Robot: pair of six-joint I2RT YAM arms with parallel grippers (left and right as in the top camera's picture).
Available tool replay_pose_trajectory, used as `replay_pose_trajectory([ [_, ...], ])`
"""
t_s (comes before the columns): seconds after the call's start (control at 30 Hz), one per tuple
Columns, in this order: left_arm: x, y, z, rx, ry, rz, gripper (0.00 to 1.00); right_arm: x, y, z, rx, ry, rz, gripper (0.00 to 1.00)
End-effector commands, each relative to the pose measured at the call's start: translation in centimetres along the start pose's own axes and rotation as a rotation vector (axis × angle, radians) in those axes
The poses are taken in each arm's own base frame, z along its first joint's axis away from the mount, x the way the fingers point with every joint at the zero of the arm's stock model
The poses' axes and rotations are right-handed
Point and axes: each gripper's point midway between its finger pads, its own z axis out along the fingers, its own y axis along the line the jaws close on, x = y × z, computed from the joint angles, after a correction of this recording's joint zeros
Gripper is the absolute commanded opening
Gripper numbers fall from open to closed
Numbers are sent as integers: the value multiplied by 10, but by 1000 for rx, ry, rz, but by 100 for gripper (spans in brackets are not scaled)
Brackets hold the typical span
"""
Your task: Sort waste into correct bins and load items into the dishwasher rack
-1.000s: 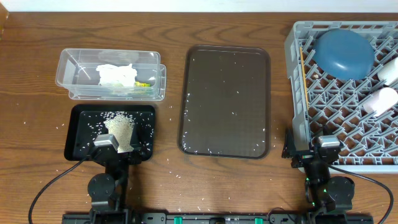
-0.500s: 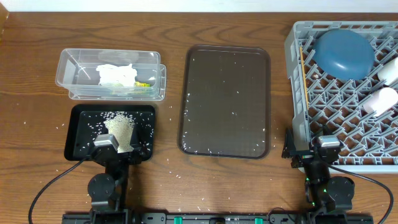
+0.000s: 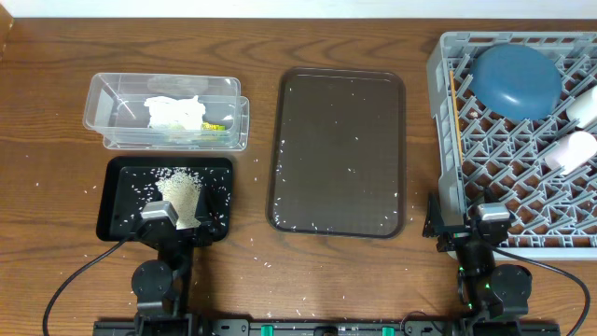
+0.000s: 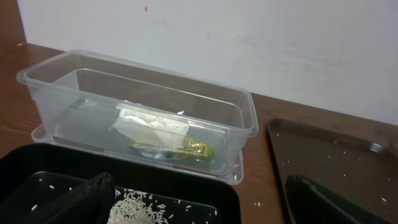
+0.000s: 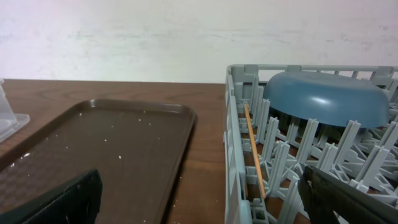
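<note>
Dotting the brown wooden table (image 3: 56, 75) are rice grains (image 3: 253, 239).

A brown tray (image 3: 340, 154) lies flat on the table (image 3: 56, 56), just to 3 o'clock of the overhead view's middle. It is rectangular with rounded corners, and its long sides run from 12 to 6 o'clock. It has a low raised rim and a finely textured floor with a dull shine. The table is dark brown wood with paler streaks, its grain running 9 to 3 o'clock. Along its 12 o'clock edge stands a plain white wall (image 5: 124, 37), faintly scuffed. The left wrist view shows a tiny red speck on it toward 11 o'clock. At the overhead's 10 o'clock corner a tan sliver (image 3: 4, 28) juts in, perhaps a box; too little shows to tell.
</note>
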Motion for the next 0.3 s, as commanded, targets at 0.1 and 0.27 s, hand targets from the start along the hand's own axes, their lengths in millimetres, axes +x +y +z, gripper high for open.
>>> replay_pose_trajectory([
  [0.1,15,-3,0,22,51,17,90,0,-3,0,15,0,-11,99],
  [0.27,15,-3,0,22,51,17,90,0,-3,0,15,0,-11,99],
])
